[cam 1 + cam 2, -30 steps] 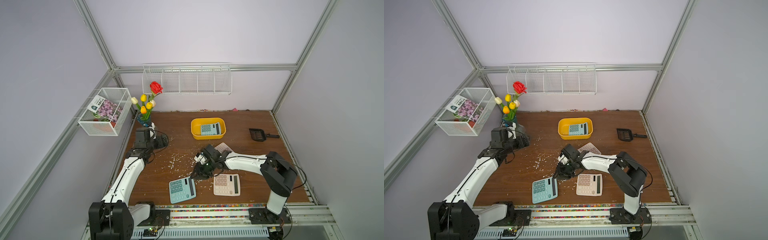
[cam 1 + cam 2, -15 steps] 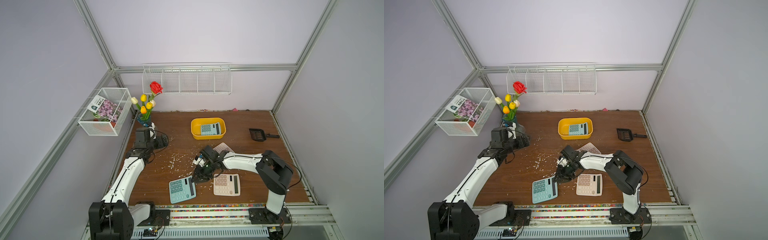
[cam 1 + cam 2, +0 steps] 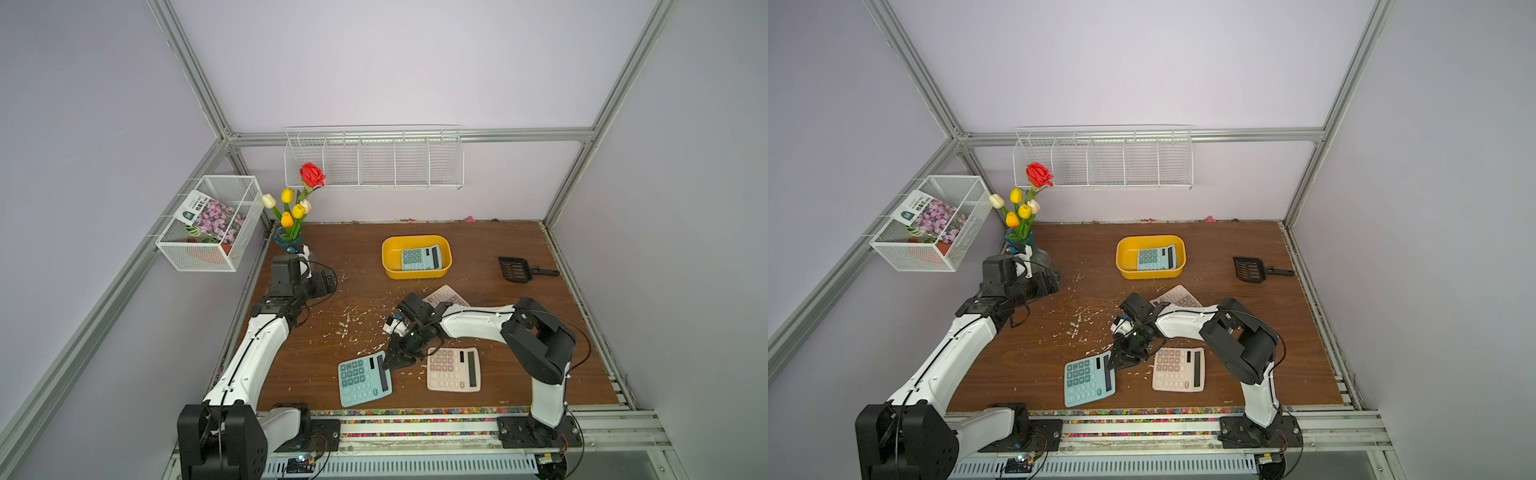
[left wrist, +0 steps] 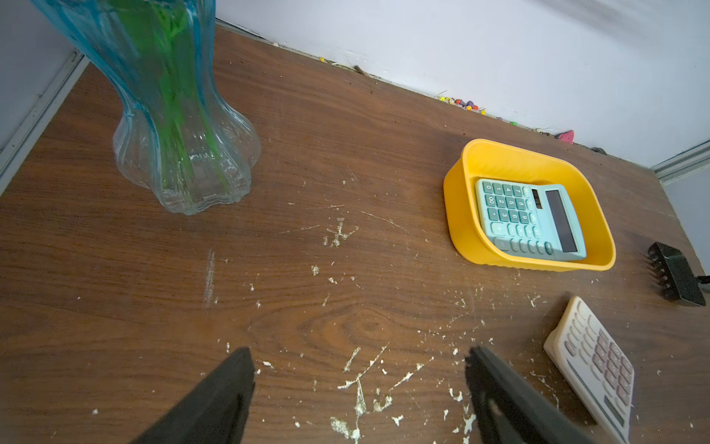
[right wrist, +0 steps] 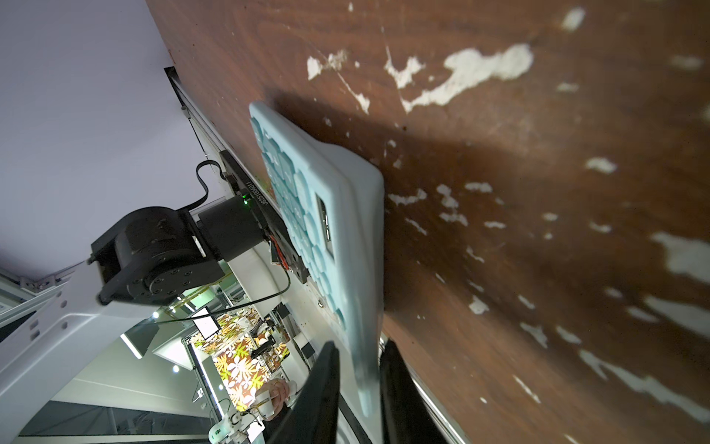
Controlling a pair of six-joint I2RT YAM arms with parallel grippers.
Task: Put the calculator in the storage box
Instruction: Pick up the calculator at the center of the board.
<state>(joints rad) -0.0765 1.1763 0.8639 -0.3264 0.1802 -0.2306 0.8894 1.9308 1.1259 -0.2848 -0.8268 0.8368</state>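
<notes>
Idling by the vase (image 4: 180,153) at the table's (image 3: 519,374) back-left corner, left gripper (image 4: 357,353) is wide open and empty; near the front edge, left of centre, right gripper (image 5: 360,343) is clamped on just the thin rim of the teal calculator (image 3: 365,384), beige calculator (image 3: 453,370) beside it. Risk: a pinch that shallow lets it swing or slip on the lift, and the storage box (image 3: 415,240) at back-centre already holds a calculator (image 3: 420,258), so this one could catch the rim. Table is scuffed wood with white flakes (image 3: 347,324); lilac walls, aluminium frame
</notes>
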